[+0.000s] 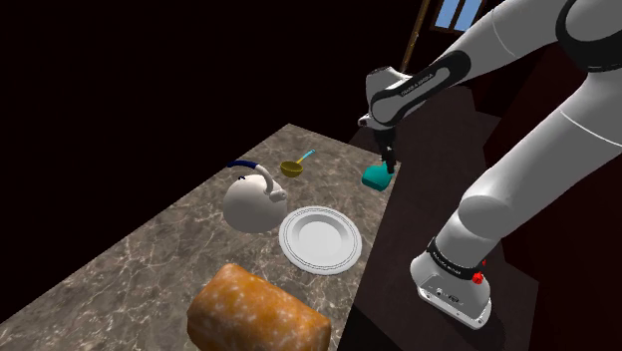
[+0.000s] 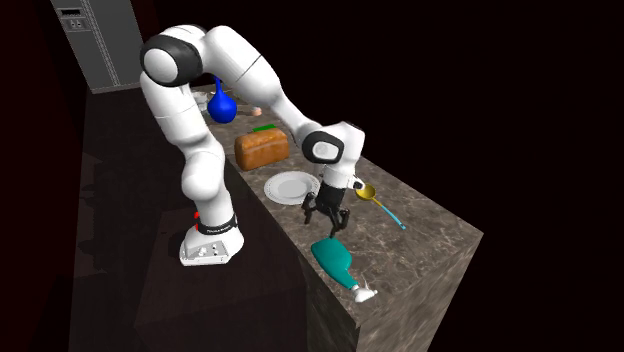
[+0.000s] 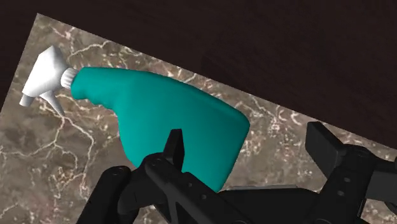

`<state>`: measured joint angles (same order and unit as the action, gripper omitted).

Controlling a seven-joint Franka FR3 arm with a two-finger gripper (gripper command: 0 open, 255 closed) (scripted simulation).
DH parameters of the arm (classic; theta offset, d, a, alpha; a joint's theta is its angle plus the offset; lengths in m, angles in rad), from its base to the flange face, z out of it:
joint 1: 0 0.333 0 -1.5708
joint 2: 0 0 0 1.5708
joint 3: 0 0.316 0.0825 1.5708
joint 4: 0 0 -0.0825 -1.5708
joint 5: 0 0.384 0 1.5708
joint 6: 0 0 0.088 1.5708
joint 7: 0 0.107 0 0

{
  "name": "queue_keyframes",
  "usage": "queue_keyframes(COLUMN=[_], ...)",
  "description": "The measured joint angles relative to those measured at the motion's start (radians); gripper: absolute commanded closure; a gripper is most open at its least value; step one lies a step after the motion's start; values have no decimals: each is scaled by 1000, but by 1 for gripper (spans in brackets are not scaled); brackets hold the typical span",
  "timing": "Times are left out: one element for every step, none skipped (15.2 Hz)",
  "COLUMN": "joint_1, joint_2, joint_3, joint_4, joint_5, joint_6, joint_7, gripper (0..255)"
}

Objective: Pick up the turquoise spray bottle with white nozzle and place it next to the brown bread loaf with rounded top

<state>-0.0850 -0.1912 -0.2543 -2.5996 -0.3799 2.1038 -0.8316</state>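
Gripper (image 3: 251,147): I see it wide open, empty.
Bottle (image 3: 159,118): lying flat beneath, offset toward one finger, axis slanting across my jaws.

arm (image 1: 523,165): white rounded links | joints (image 1: 439,75): dark bands | base (image 1: 451,287): black ring, red button (image 1: 479,276) | pincer (image 2: 324,218): all black

In the shoulder view, the gripper (image 1: 387,163) is covering the turquoise spray bottle (image 1: 374,179), hiding its nozzle, while the bottom edge is cutting off the brown bread loaf (image 1: 257,314) and the arm (image 1: 518,60) is running off the top.
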Motion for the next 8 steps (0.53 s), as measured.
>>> queue_keyframes(joint_1=[-9, -18, -26, -28, -34, -34, -31, -26], joint_2=[-6, -7, -1, 14, 32, 55, 88, 124], joint_3=[-29, -61, -97, -130, -169, -203, -236, -262], joint_4=[-19, -28, -33, -30, -28, -24, -6, 20], joint_5=[-15, -24, -28, -19, -7, 19, 59, 116], joint_6=[48, 90, 134, 177, 221, 265, 301, 325], joint_7=[-109, -224, -345, -471, -603, -742, -886, -1041], gripper=[0, 0, 0, 0, 0, 0, 0, 0])
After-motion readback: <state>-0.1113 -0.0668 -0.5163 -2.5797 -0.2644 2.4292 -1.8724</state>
